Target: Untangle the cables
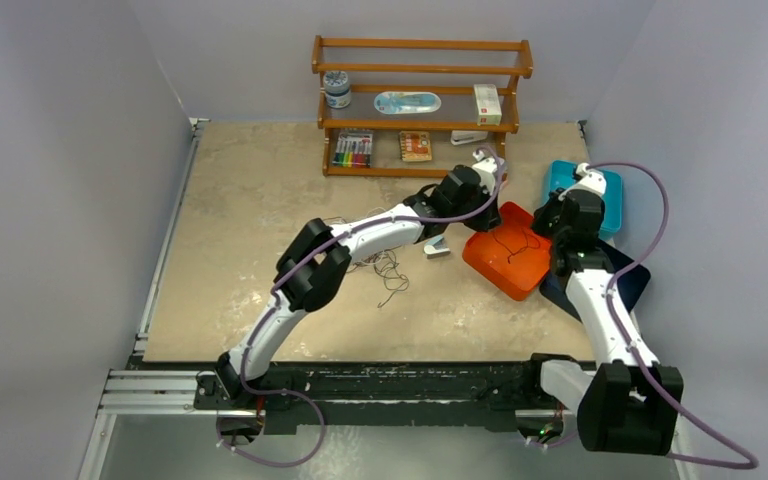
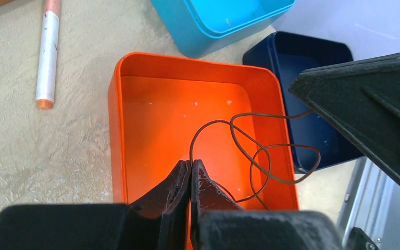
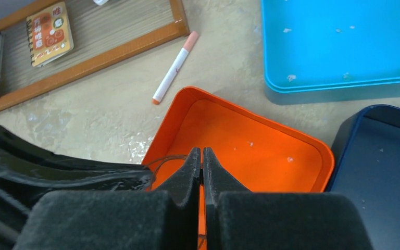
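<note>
A thin black cable [image 2: 250, 151] loops over the orange tray [image 2: 135, 130]. My left gripper [image 2: 191, 163] is shut on one end of it, above the tray's far left side. The cable's other end runs up to my right gripper [image 2: 344, 114], whose jaws [image 3: 201, 152] are shut with a dark strand between them, above the same tray [image 3: 271, 156]. In the top view both grippers, left [image 1: 484, 205] and right [image 1: 550, 228], hang over the tray [image 1: 490, 270] with the cable [image 1: 516, 245] between them. A tangle of thin white and black cables [image 1: 385, 268] lies on the table under my left forearm.
A light blue tray [image 1: 608, 190] and a dark blue tray [image 1: 632, 280] sit right of the orange one. A white marker with an orange cap [image 3: 174, 67] lies near the wooden shelf [image 1: 420, 105]. A small white object [image 1: 438, 247] lies left of the orange tray.
</note>
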`<state>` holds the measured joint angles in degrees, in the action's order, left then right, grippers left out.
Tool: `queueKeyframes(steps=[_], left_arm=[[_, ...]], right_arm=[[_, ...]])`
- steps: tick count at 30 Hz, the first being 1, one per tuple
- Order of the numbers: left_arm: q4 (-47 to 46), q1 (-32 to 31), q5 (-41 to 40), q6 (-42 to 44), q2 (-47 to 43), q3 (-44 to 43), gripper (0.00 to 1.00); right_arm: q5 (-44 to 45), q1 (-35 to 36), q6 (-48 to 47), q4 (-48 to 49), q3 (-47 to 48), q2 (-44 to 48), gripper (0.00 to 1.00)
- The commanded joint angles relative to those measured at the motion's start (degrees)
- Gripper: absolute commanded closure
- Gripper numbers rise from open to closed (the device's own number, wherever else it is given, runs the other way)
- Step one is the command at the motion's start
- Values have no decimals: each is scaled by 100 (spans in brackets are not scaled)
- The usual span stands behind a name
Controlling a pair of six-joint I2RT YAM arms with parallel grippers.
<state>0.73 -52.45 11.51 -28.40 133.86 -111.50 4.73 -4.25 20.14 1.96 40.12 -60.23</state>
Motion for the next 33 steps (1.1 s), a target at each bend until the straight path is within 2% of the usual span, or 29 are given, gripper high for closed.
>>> queueKeyframes(steps=[1,6,11,12,13,14,22,24,29,33], left_arm=[[140,-37,-204,180,143,-461,96],[277,-36,-357,225,120,-406,71],[328,-31,-751,356,-311,-68,54],[348,-25,-829,381,-426,4,51],[368,-24,-914,407,-537,97,42],[379,-28,-993,432,-667,178,39],[415,167,-1380,377,-1823,1281,33],[475,285,-1519,367,-2238,1615,33],[765,790,-1812,370,-3212,2579,33],[1124,1100,-2308,464,-3887,3103,33]], right_arm=[[-378,-40,-37,466,-12,-220,100],[-424,-50,-71,500,-10,-575,100],[-505,-59,-59,488,-17,-876,100],[-527,-65,-33,466,6,-956,99],[-568,-60,-5,437,31,-1044,95],[-627,-58,9,415,63,-1137,92],[-915,-59,-47,315,244,-1726,69],[-709,-53,-190,325,324,-1839,66],[-1054,-10,-346,346,422,-2201,60],[-998,282,-293,354,543,-2467,56]])
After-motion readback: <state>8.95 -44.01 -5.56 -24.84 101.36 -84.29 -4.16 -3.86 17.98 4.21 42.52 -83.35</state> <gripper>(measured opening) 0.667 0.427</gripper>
